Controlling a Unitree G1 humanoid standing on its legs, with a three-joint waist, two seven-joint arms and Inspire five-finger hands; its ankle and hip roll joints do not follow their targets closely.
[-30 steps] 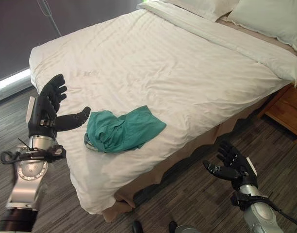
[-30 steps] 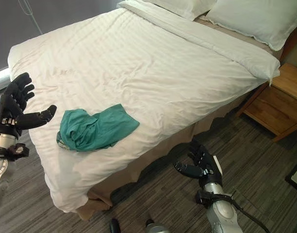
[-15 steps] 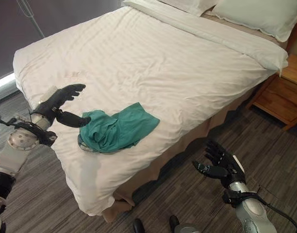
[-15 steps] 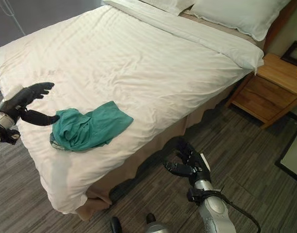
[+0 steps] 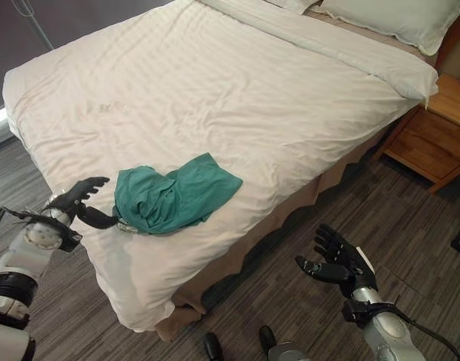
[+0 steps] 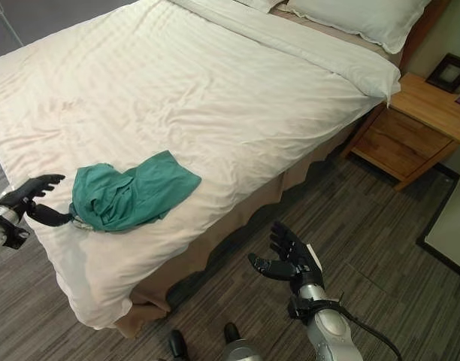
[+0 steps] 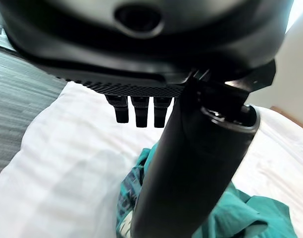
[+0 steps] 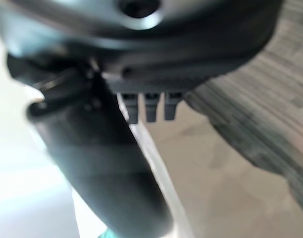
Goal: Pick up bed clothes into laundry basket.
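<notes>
Left eye view: the green garment [image 5: 174,198] lies crumpled near the bed's [image 5: 237,90] near edge, soft, light and floppy, so it likely bunches when pinched; its heaped left end looks the best hold. Left hand [image 5: 81,203], fingers spread and holding nothing, sits lower and closer to it than a second ago. Right hand [image 5: 337,259] hangs splayed over the floor.
</notes>
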